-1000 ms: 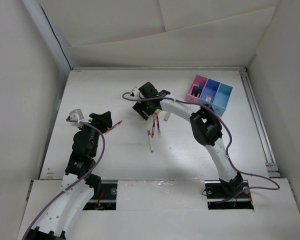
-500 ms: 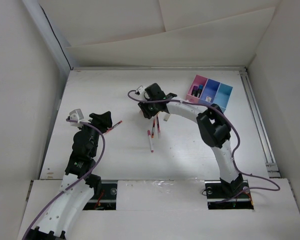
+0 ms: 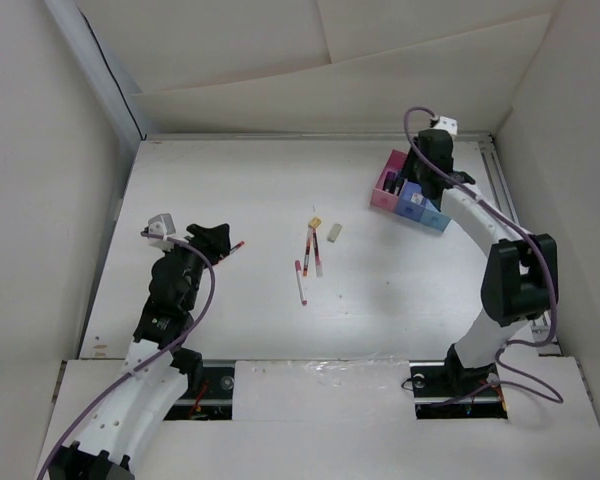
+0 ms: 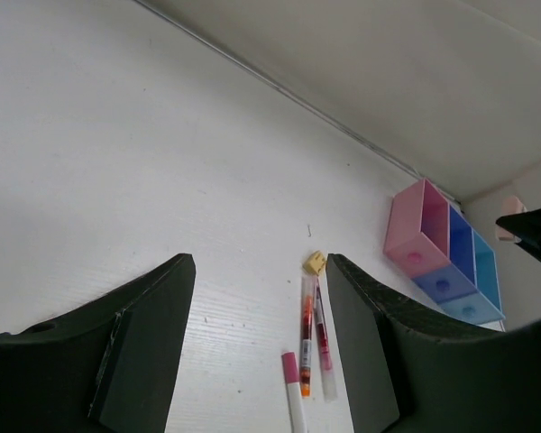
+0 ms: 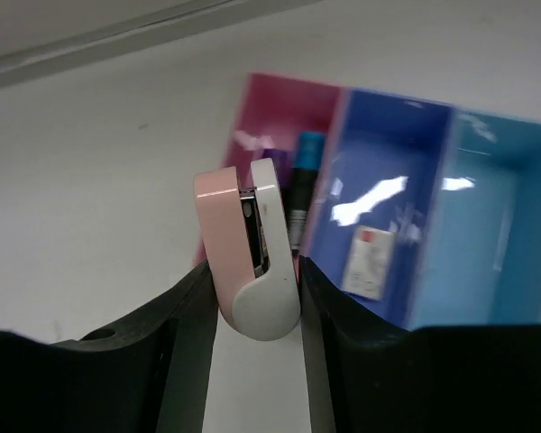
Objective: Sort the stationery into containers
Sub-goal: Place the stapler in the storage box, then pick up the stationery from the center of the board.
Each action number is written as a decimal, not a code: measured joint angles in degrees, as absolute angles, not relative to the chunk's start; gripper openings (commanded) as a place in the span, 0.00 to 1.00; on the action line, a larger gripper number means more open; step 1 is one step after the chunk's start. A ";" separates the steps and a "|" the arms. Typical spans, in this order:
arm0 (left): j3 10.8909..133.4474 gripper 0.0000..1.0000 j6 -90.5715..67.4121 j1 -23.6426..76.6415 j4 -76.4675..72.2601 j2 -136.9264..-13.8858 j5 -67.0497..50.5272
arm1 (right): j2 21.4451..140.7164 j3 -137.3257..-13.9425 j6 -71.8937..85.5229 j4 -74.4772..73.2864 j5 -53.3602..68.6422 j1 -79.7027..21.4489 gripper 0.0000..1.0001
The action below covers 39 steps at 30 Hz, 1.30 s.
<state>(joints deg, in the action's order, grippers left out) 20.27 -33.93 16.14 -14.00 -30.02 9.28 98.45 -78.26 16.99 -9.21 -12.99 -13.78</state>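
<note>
Fingers of the right gripper are pinched on a little pink-and-white gadget, can't tell exactly what it is, and it hangs right above the pink end of the three-bin tray. That pink bin has a dark highlighter with a blue cap in it and a purple item beside that. The dark blue middle bin holds a small white block with a red mark, and the light blue bin is too blurry to read. Over on the other side, the left gripper hangs well above the table with its jaws part open. A red-tipped pen lies on the table, well below its tips. Mid-table there are three more pens bunched together, a beige block just beside them and a tiny yellow bit near their far ends, all well apart from the tray.
</note>
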 measured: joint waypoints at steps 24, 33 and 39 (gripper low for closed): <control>20.27 0.58 -33.87 16.14 -14.81 -31.77 6.63 | 98.30 -72.86 24.71 -8.60 -21.45 -9.98 0.24; 20.27 0.58 -33.87 16.14 -14.81 -31.77 6.63 | 101.80 -75.42 22.63 -5.52 -17.91 -31.44 0.27; 20.27 0.58 -33.87 16.14 -14.81 -31.77 6.63 | 112.20 -79.31 22.83 -6.94 -14.70 -37.78 0.65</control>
<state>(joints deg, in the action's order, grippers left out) 20.27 -33.87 16.14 -14.81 -31.77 6.63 112.20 -79.31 22.83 -6.94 -14.70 -37.78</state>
